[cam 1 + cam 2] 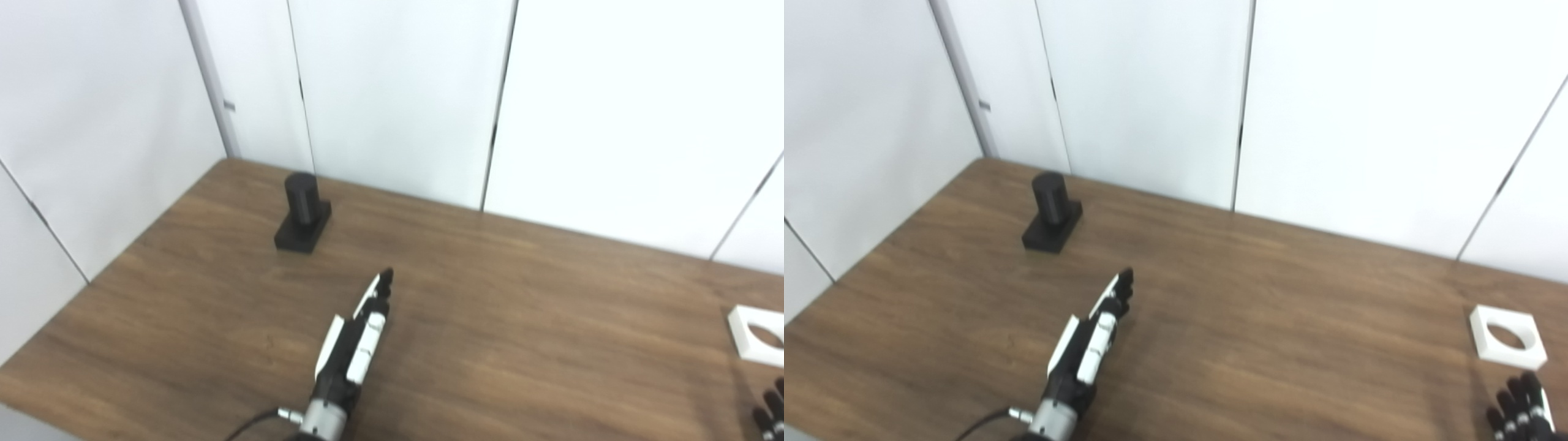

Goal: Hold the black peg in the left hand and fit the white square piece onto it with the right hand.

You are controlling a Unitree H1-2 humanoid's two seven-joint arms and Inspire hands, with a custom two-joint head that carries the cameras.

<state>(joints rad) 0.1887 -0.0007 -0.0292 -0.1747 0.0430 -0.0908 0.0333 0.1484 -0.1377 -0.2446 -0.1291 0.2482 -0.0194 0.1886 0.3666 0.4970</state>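
Note:
The black peg [302, 211], a short cylinder on a black rectangular base, stands upright on the wooden table [490, 294] at the far left. My left hand [358, 334] is stretched out flat over the table, fingers straight and pointing to the right of the peg, open and empty, well short of it. The white square piece [1507, 337] with a round hole lies flat at the table's right side. My right hand [1519, 407] shows only as fingertips at the bottom right corner, just in front of the white piece and not touching it; its fingers are side by side.
White wall panels [398, 92] close off the table at the back and on the left. A cable [251, 422] runs from my left wrist at the bottom edge.

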